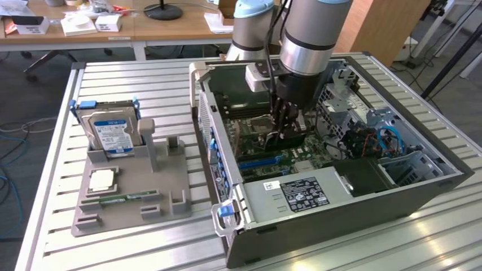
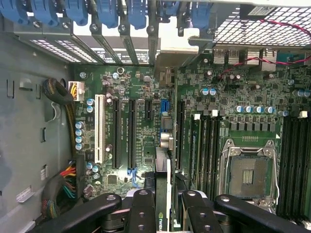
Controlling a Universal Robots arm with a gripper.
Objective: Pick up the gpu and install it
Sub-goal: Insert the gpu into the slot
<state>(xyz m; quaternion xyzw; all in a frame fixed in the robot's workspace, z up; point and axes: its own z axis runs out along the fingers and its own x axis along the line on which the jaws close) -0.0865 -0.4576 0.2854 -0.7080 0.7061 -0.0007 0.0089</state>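
1. Now the arm [image 1: 305,39] plunges almost straight down into the open computer case [image 1: 421,186], its silver-grey cylindrical wrist vertical and its black end piece deep among the components.
2. The gripper [image 1: 283,129] is partly closed. Its black, riveted fingers [image 2: 141,213] pinch the two flat faces of the gpu [image 2: 163,194].
3. The gpu is a thin dark card seen edge-on, standing upright between the fingers. It is over the motherboard [image 2: 146,97] in the zone of the expansion slots. Whether its lower edge touches a slot cannot be told.
4. The motherboard is glossy green and studded with small cylindrical capacitors. It carries long black slots [image 2: 131,131], one white slot [image 2: 99,128] and a square metal-framed processor socket [image 2: 248,170].
5. Blue plastic clips [image 2: 107,12] line the case's perforated steel rear wall.
6. Outside the case, a boxy silver hard drive [image 1: 112,132] stands in a matte grey holder [image 1: 128,186] on the ribbed aluminium table [image 1: 135,79].
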